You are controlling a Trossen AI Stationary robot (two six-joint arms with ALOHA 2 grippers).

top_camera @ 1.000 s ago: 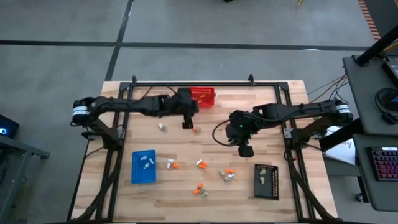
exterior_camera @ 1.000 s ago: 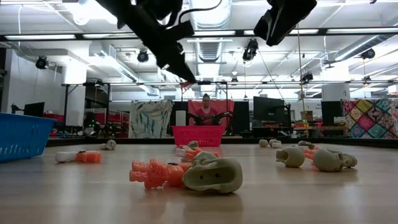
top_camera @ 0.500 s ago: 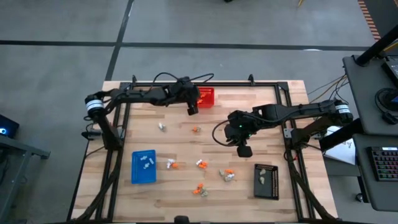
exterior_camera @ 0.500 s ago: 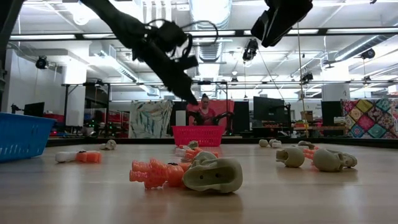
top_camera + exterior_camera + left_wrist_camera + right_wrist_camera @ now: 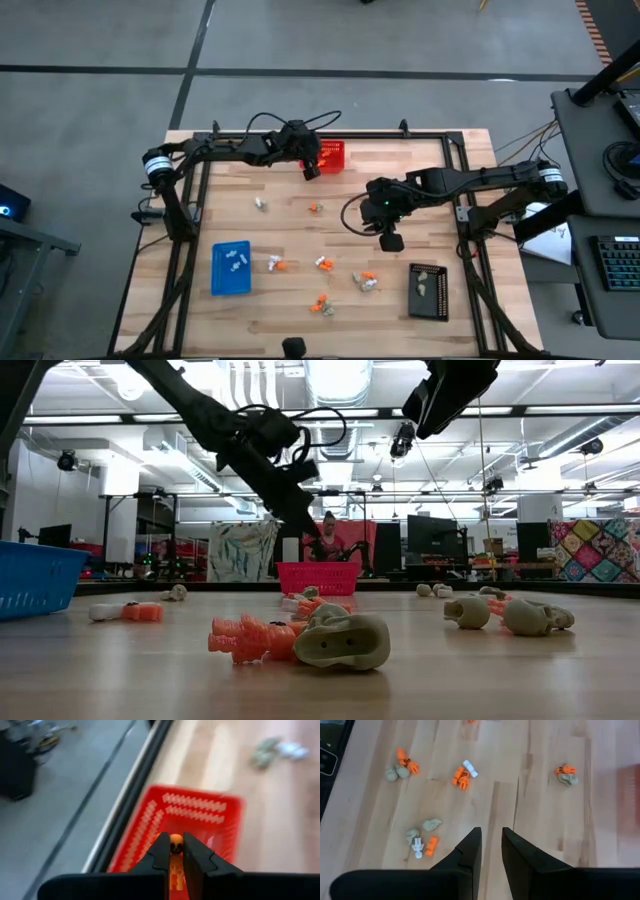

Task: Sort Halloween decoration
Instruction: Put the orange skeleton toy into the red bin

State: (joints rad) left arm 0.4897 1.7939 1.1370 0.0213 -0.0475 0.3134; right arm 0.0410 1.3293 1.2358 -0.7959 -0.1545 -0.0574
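The left end effector (image 5: pixel 176 851) is pinched shut on a tiny bright orange round-headed trinket (image 5: pixel 175 840), held between its dark fingertips. It hangs directly over the small red mesh plastic basket (image 5: pixel 333 155) at the far edge of the wooden counter (image 5: pixel 470 200), so the relation that matters is vertical: the basket lies straight beneath the held piece, and a release looks like the next step. The right end effector (image 5: pixel 393 241) hovers over mid-counter with its fingers a narrow gap apart, holding nothing. It is the nearer arm to the loose orange, white and grey-beige trinkets (image 5: pixel 462 775) scattered between the blue rectangular tray (image 5: pixel 231 268) and the black rectangular tray (image 5: pixel 429 291).
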